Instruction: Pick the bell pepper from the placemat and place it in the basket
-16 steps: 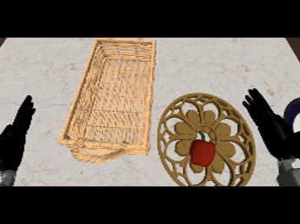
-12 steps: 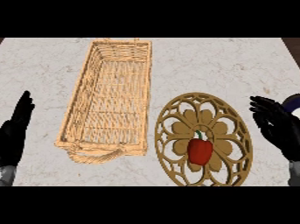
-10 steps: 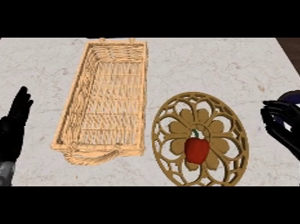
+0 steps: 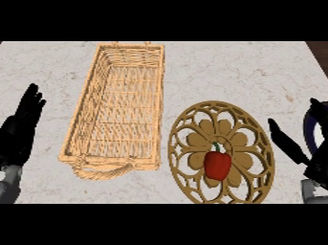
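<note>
A red bell pepper (image 4: 218, 165) with a green stem lies on a round tan openwork placemat (image 4: 221, 153) at the lower right of the counter. A long wicker basket (image 4: 121, 106) with rope handles stands left of the placemat, nothing inside it. My right hand (image 4: 326, 153) is open at the right edge, just right of the placemat, thumb pointing toward it, not touching the pepper. At the left edge my left hand (image 4: 16, 135) rests open, fingers up, apart from the basket.
A plate with a dark navy rim (image 4: 316, 128) shows partly behind my right hand at the right edge. The pale marble counter (image 4: 244, 72) stretches behind the placemat and basket.
The right hand has shifted right and lower, turning so its thumb spreads toward the placemat. The view has shifted slightly. The left hand stays much the same.
</note>
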You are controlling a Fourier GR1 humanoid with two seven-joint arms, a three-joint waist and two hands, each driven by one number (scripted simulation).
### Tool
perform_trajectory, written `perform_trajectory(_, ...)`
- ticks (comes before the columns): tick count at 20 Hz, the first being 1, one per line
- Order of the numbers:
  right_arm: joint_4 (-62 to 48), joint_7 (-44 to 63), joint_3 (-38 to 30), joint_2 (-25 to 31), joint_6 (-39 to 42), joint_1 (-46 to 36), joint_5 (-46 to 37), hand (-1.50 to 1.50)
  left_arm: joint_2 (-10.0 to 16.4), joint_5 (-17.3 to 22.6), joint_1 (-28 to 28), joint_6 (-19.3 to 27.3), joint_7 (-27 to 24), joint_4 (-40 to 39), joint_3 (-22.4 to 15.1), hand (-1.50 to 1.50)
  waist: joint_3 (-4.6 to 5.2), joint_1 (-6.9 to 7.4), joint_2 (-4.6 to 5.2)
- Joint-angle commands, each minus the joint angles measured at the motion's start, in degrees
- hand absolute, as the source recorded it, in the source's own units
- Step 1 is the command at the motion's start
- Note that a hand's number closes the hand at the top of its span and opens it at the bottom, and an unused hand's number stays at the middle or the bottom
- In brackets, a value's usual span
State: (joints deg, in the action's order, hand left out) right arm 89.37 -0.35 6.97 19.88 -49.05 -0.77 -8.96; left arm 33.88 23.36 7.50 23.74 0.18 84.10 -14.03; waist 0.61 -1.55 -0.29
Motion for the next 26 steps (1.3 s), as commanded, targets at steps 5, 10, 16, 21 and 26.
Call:
perform_trajectory(5,-0.67,20.01,1.85,1.74,-6.02,7.81,-16.65,-1.50,0.13,0.07,0.59,0.21,1.41,0.39,0.30,0.00,0.54,-0.63,-0.05)
perform_trajectory(10,-0.17,31.59,8.35,5.56,9.10,12.26,-17.64,-1.50,-0.10,-0.26,2.44,0.35,1.89,0.10,0.18,0.00,0.79,-0.11,0.86)
perform_trajectory(16,12.43,49.86,13.30,9.17,21.16,12.43,-19.72,-1.50,0.12,-0.32,2.79,-0.38,2.54,0.20,-0.12,0.00,0.51,0.52,0.12)
perform_trajectory(21,27.41,68.08,15.54,10.73,28.98,11.16,-23.58,-1.50,0.31,-0.36,1.74,-0.60,3.04,0.69,-0.20,0.00,0.23,0.66,-0.47)
perform_trajectory(26,39.15,83.75,16.90,7.61,35.28,6.01,-33.95,-1.50,-0.37,-0.35,3.41,-1.27,2.65,-0.97,0.75,0.00,-0.09,0.87,-0.09)
